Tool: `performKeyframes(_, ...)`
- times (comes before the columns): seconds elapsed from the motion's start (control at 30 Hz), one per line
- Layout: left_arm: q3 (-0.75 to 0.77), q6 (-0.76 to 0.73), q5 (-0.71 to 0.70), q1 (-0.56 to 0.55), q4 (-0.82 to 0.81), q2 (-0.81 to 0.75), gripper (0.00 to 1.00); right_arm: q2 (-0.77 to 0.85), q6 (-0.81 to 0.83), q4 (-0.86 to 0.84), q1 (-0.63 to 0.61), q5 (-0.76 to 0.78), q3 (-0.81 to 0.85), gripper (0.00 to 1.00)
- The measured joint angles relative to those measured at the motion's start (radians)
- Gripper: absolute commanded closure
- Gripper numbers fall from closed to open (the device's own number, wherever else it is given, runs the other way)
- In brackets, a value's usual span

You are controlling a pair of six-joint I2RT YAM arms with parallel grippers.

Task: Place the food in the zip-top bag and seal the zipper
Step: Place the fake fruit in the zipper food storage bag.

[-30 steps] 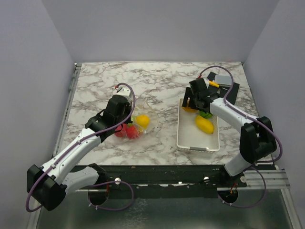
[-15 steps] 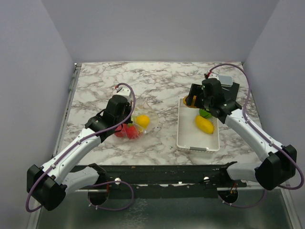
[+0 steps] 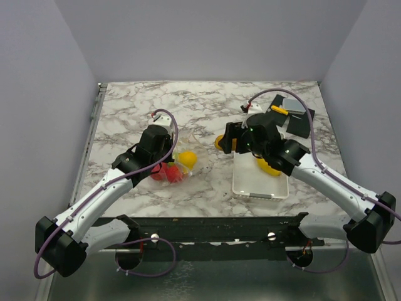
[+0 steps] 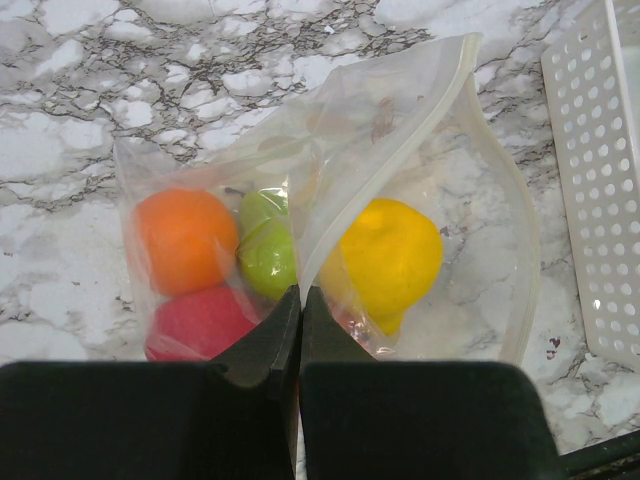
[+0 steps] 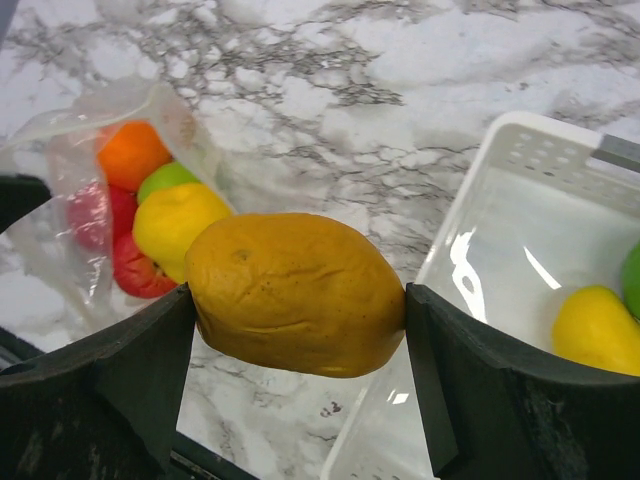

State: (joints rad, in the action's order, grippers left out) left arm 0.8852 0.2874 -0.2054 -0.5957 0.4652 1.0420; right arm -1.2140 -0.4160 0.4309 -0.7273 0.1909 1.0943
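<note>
Right gripper (image 5: 298,335) jaws clamp an orange-brown fruit (image 5: 295,285) over the table (image 3: 138,106), left gripper (image 4: 300,312) jaws pinch shut on the zip-top bag (image 4: 200,160) mouth, centre-left of the top view, other food (image 4: 385,255) inside; transfer step, judged; next move: drop the fruit through the opening.

The bag (image 4: 400,150) is laid left of centre on the table (image 3: 156,106), with several pieces of food (image 4: 385,255) inside it. The upper lip of its mouth is pinched in the left gripper (image 4: 300,300). The basket (image 3: 257,182) is set apart to its right, with two pieces (image 5: 595,325) in it. Between bag and basket, above the table, one piece (image 5: 297,293) is held in the right gripper (image 3: 225,143).
</note>
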Motion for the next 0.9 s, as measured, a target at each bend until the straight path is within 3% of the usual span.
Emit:
performKeyframes(0.4, 0.0, 0.0, 0.017, 0.0, 0.0, -0.025, 1.0, -0.128, 0.083, -0.06, -0.224, 0.06, 0.126, 0.71)
performKeyframes(0.9, -0.011, -0.006, 0.083, 0.0, -0.016, -0.121, 1.0, -0.343, 0.175, -0.119, -0.302, 0.065, 0.246, 0.71)
